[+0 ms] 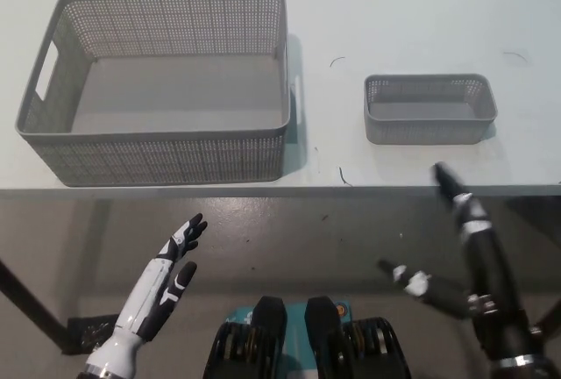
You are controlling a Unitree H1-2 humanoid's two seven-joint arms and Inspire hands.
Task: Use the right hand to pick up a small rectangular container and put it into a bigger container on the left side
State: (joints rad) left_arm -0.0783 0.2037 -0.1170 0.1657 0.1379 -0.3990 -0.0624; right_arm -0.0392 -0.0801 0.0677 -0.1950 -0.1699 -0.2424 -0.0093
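- White table [412, 10] across the upper part of the head view, front edge running level just under both baskets; dull brown floor [289, 239] below it.
- Big grey mesh basket [158, 161] on the table's left half, upright, rectangular, nothing inside; slot handle cut into its left end wall.
- Small grey mesh basket [428, 125] on the table to the right, upright, same perforated make, low-walled, nothing inside; well apart from the big basket, near the front edge of the table.
- Right hand [456, 239], black with pale patches, lifted at the lower right; fingers spread wide, holding nothing. One long fingertip [443, 175] up at the table's front edge, just below the small basket and not touching it; another digit stuck out sideways to the left, lower down.
- Left hand [166, 278], white with dark finger pads, resting at the lower left over the floor, below the big basket and clear of the table; flat, fingers loosely spread and pointing up-right, nothing in it.
- A few thin dark marks on the tabletop: one between the two baskets [337, 60], one by the front edge [344, 177], one at the far right [515, 55].
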